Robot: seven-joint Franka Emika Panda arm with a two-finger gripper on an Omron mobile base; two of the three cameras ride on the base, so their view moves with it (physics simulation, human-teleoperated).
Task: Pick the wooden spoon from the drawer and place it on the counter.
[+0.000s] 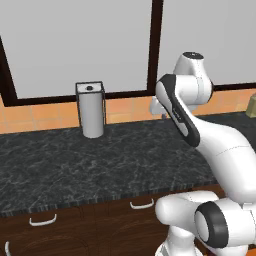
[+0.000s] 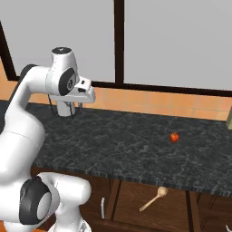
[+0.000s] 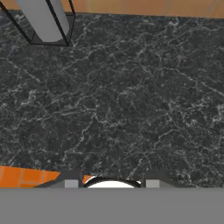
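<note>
Left base view: the arm rises from the lower right and bends back toward the wall above the desk (image 1: 100,160), a black stone-look top with grey veins. A grey cylinder in a dark wire frame (image 1: 91,109) stands upright at the back of the desk, near the orange tile strip below the window. Under the desk edge run brown cabinet fronts with pale curved handles (image 1: 42,219). The arm's own links hide its hand here.

Right base view: the arm comes up from the lower left, and its end effector (image 2: 68,111) hangs over the back left of the desk, close to the tiles, pointing down. Its fingers are too small and dark against the desk to tell whether they stand wide or narrow; nothing can be seen between them. A small red fruit (image 2: 174,137) sits on the desk toward the right, well apart from the end effector. Below the desk edge the drawer (image 2: 172,210) stands open, and the spoon (image 2: 154,199) lies inside it on a slant, bowl up and to the right, handle down and to the left.

Hand view: veined black desk, with the framed cylinder (image 3: 43,19) at top left and orange tiles along the top edge. The finger tips (image 3: 71,183) barely rise at the bottom, apart, with nothing between them.
</note>
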